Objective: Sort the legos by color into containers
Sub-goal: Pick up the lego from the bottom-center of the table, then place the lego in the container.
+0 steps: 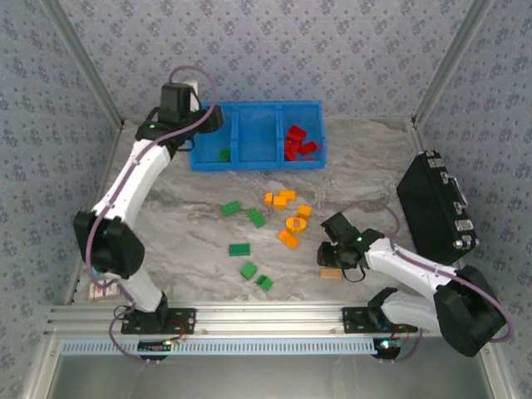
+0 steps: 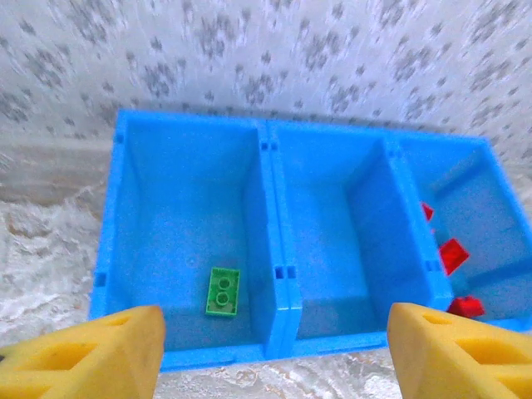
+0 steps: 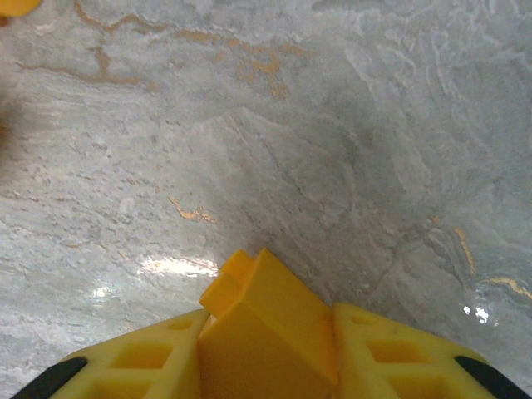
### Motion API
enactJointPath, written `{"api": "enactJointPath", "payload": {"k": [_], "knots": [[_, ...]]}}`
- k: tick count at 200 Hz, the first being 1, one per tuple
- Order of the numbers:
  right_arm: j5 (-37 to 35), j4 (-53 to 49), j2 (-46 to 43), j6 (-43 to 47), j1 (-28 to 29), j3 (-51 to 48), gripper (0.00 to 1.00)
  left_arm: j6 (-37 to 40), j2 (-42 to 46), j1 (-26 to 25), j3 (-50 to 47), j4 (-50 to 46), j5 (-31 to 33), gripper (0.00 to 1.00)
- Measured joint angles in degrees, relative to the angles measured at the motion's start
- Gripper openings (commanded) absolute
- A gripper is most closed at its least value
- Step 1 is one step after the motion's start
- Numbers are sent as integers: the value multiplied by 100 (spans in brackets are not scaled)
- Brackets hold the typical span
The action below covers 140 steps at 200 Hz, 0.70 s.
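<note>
Legos lie partly sorted: red bricks [image 1: 299, 143] sit in the right compartment of the bin [image 1: 256, 133], and one green brick [image 2: 222, 292] lies flat in the left one, near its front wall. On the table [image 1: 191, 233] in front of the bin, five green bricks [image 1: 239, 248] are scattered to the left, with an orange group [image 1: 280, 199] and a ring [image 1: 295, 224] just right of them. Left gripper [image 2: 274, 332] hangs over the bin's left end, fingers [image 2: 83, 357] spread wide with nothing between them. Right gripper [image 3: 266, 357] is low over the table, right of the orange group, clamped on an orange brick [image 3: 266, 324] that fills the gap between its pads. A tan block [image 1: 331, 273] lies just beside that gripper, and a black case [image 1: 436, 204] lies at the right edge
</note>
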<state>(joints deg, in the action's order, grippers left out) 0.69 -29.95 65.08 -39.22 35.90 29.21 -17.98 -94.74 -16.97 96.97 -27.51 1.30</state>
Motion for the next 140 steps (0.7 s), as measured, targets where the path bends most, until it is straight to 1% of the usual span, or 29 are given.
{"api": "enactJointPath", "payload": {"k": [23,40,53,75,95,115,140], "knots": [[-50,-120,63,48,4,125,32,186,667,15,-313,-144,2,73],[-109,-358,116,151,4,446,31,372,1123,48,-636,-306,2,74],[-162,-560,203,308,4,898,30,531,1493,76,-931,-442,9,75],[-262,-748,555,662,-2,1937,30,774,2214,155,-1565,-612,20,76],[-328,-844,1150,1078,-55,3032,31,940,2911,240,-2164,-667,44,77],[-367,-859,2057,1534,-181,4304,31,1012,3604,273,-2774,-748,42,78],[-393,-732,3270,2026,-313,5794,31,986,4044,273,-3375,-870,-72,78]]}}
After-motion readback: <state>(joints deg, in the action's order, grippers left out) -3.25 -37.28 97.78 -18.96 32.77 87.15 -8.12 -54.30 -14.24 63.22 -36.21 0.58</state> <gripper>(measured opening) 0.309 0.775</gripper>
